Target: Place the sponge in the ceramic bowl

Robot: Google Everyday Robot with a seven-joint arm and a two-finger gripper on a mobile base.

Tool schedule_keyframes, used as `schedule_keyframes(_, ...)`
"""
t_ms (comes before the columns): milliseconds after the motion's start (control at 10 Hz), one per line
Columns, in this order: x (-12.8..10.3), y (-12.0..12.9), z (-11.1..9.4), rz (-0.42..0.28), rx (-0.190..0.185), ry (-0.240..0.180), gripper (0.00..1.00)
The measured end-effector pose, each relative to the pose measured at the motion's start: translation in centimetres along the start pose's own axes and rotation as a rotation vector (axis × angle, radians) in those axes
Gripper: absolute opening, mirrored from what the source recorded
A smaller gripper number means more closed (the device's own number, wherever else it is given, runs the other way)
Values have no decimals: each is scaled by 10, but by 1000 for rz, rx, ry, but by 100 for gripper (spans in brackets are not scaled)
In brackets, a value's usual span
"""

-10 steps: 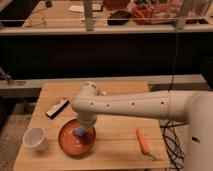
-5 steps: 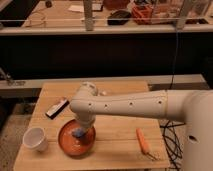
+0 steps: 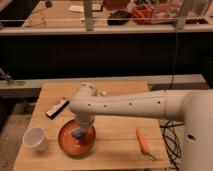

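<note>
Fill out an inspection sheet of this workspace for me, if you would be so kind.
Surface: wooden table, level.
Job's things: sponge is at the ceramic bowl, at the table's front left.
Clutter: white cup left of the bowl; black bar-shaped object behind it; orange-handled tool to its right.
Grippers: gripper hangs low over the bowl, right by the sponge; contact cannot be told.
Cables: black cables looped off the table's right edge.
Surroundings: cluttered counter behind.
</note>
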Motion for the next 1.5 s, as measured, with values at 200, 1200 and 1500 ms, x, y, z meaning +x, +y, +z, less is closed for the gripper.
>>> schedule_keyframes(200,-2,-2,2,-4,2,-1,12)
schedule_keyframes(1200,-6,-5,5,-15,5,-4,42)
schedule_keyframes(1500,-7,-6,5,-14,5,-6,70)
